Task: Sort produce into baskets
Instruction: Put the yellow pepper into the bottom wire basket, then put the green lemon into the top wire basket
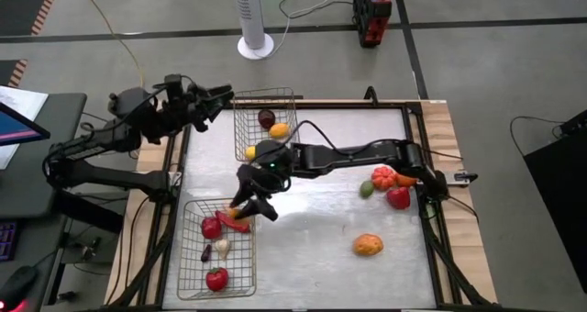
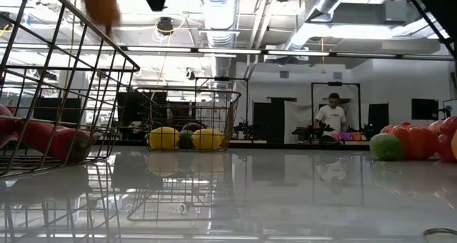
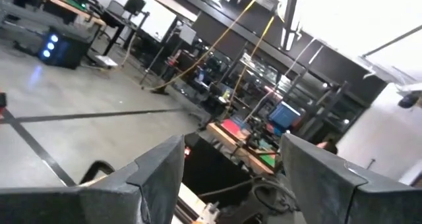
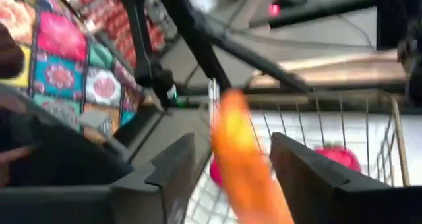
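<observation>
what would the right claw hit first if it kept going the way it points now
Probably the near basket. The right claw points only slightly down over that basket's rim with an orange carrot-like piece between its fingers, so that piece would likely meet the wire or the red produce inside first. Depth is unclear.

Right arm reaches from the worktop's right edge across to mid-left, elbow bent, wrist angled toward the near-left corner. Right gripper [image 1: 249,205] points only slightly down, fingers [image 4: 173,174] parted (an orange piece sits between them in the wrist view; contact unclear). Left arm parked off the far-left corner, left gripper [image 1: 218,101] raised, fingers [image 3: 158,178] spread wide, nothing between them.
</observation>
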